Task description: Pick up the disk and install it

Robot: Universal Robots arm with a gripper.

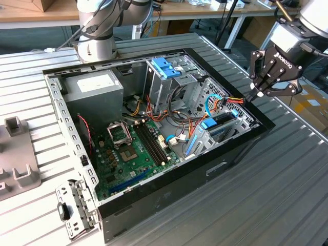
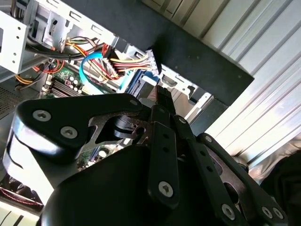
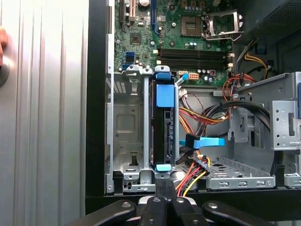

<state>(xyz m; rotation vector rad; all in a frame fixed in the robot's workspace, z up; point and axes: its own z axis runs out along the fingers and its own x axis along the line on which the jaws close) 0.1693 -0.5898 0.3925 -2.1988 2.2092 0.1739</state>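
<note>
The disk [image 3: 163, 123] stands on edge in a slot of the small metal drive bay [image 3: 127, 136] at the corner of the open computer case [image 1: 154, 195]. Its dark body sits in a bright blue carrier with blue tabs at both ends. In the exterior view the disk [image 1: 218, 124] is near the case wall on the exterior view's right. My gripper [image 1: 254, 94] hangs just above and outside that wall, a short way from the disk, with nothing in it. In both wrist views its black fingers [image 3: 165, 188] [image 2: 162, 101] are pressed together, shut.
Red, yellow and black power cables [image 3: 200, 172] and a blue data cable [image 3: 204, 141] run beside the bay. A taller drive cage with a blue plastic bracket [image 1: 165, 66] stands behind it. The motherboard [image 1: 136, 148] and power supply [image 1: 95, 87] fill the case. Grey fixtures [image 1: 18, 154] sit on the ribbed table.
</note>
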